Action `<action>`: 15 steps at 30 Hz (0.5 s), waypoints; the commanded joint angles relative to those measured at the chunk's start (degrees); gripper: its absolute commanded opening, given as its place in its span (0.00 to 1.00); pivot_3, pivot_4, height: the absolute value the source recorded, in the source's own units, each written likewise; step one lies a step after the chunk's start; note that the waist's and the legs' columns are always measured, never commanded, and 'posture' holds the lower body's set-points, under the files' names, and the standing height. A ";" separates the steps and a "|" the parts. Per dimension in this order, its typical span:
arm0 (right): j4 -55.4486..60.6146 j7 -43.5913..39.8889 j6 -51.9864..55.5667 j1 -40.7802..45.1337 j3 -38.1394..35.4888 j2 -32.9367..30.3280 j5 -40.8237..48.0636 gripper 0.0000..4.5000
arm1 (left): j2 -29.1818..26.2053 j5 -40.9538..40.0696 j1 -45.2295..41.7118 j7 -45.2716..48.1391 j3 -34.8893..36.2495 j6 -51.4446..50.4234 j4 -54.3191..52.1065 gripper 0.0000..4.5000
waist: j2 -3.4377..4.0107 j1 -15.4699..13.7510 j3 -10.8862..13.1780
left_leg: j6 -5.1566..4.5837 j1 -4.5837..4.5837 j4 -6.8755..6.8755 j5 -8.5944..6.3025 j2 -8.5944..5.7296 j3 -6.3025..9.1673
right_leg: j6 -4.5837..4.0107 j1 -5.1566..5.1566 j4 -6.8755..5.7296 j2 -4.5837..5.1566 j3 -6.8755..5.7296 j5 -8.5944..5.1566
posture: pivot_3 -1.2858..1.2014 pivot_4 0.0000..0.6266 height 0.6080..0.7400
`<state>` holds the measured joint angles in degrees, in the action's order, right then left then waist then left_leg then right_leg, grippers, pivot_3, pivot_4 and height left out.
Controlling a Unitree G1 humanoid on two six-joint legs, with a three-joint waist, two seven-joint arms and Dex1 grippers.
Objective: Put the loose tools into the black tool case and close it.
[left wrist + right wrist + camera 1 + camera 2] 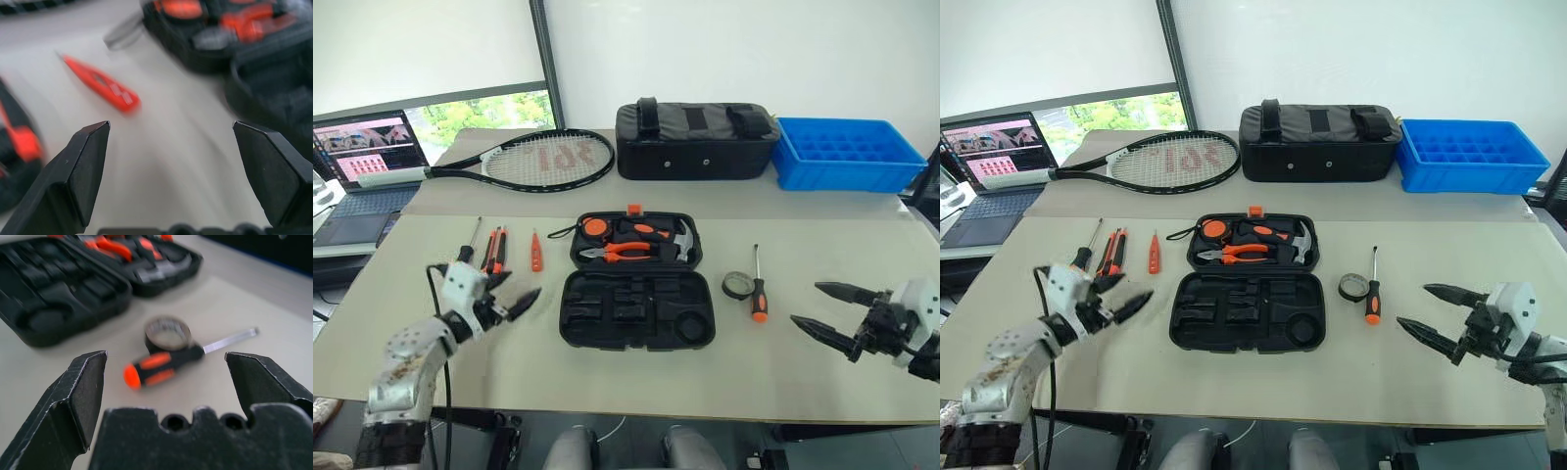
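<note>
Tool case point(636, 309): black, lying open at frame centre, far half holding pliers point(617, 254) and a hammer point(677, 241), near half's recesses bare.
Left of the case: screwdriver point(470, 245), utility knife point(494, 249), small orange tester point(535, 252), side by side.
Right of the case: tape roll point(738, 285) touching a second screwdriver point(758, 286).
Left gripper point(506, 301): lower left, fingers apart, holding nothing.
Right gripper point(829, 309): lower right, fingers spread wide, holding nothing.
Upper frame: racket point(524, 160), fabric bag point(695, 140), blue tray point(847, 154).
</note>
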<state>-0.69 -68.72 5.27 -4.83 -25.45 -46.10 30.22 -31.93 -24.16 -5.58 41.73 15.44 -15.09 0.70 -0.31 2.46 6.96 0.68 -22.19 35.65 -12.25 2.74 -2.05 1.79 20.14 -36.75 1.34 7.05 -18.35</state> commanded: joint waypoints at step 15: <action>17.78 -2.51 14.55 5.49 2.31 -2.20 13.97 0.99 | -4.59 6.41 -7.30 -18.98 7.26 -5.68 10.11 0.95 | -0.23 -0.36 0.08 | 0.00 -0.04 -0.01 0.00 0.03 0.18 | -0.07 0.00 0.02 -0.01 -0.15 0.04 | 0.52 0.24 0.76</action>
<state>15.41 -70.28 19.30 0.28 -22.10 -47.06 42.09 -34.80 -18.78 -11.45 23.09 22.54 -20.38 11.07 -0.54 2.10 7.04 0.68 -22.23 35.63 -12.25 2.77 -1.87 1.72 20.14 -36.73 1.36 6.90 -18.31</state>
